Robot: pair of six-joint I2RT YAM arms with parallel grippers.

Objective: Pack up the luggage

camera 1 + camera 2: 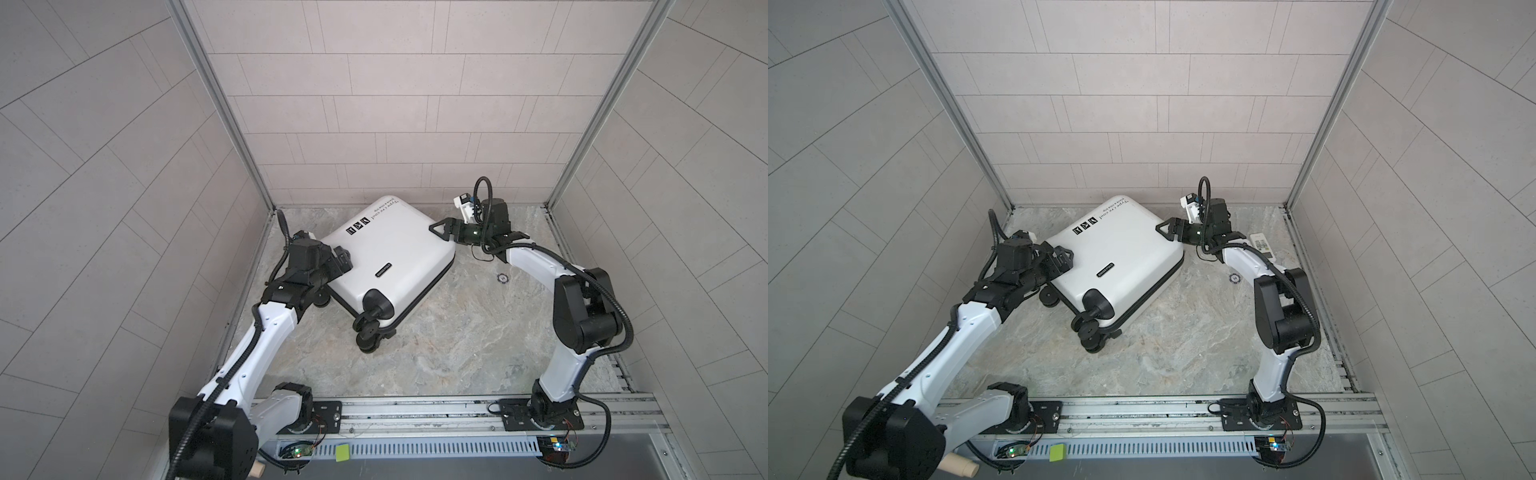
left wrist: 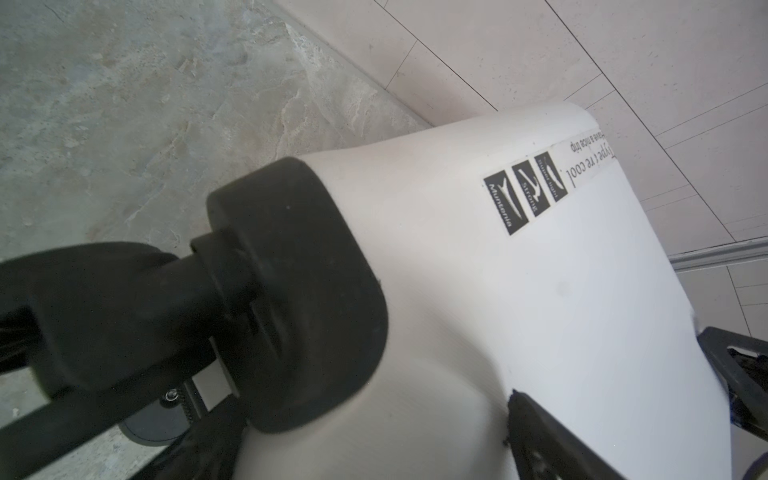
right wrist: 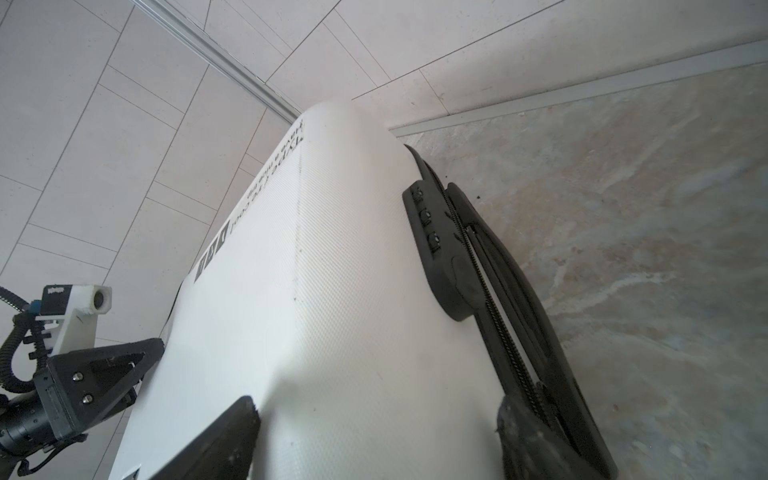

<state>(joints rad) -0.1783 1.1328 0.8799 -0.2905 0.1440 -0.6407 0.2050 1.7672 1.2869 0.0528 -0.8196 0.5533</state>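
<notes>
Here we see the left gripper (image 1: 343,259) at the left edge of the luggage (image 1: 395,249), its black jaws spread wide. In the left wrist view one finger (image 2: 540,440) lies against the white shell and the other shows past it, beside a rounded matte black wheel housing (image 2: 291,291).

The luggage lies flat with its halves together at the back of the marbled, stone-look tabletop (image 1: 457,353), left of centre, one corner near the pale tiled back wall (image 1: 374,104). Its hard shell is glossy white with rounded corners and, up close, a fine dotted weave. Square black stickers (image 1: 357,226) sit on top, and twin black wheels (image 1: 370,332) point toward the front. Along its side we find a black zipper band (image 3: 498,332) and a moulded lock (image 3: 428,232) with three small dials.

The right gripper (image 1: 441,230) straddles the right-hand corner, jaws set wide, one on the top shell and one at the zipper band. Whether they squeeze it we cannot tell.

Further right, a small round dark token (image 1: 503,276) lies on bare tabletop. In a top view a white remote (image 1: 1262,245) is half hidden behind the right arm (image 1: 1246,262).
</notes>
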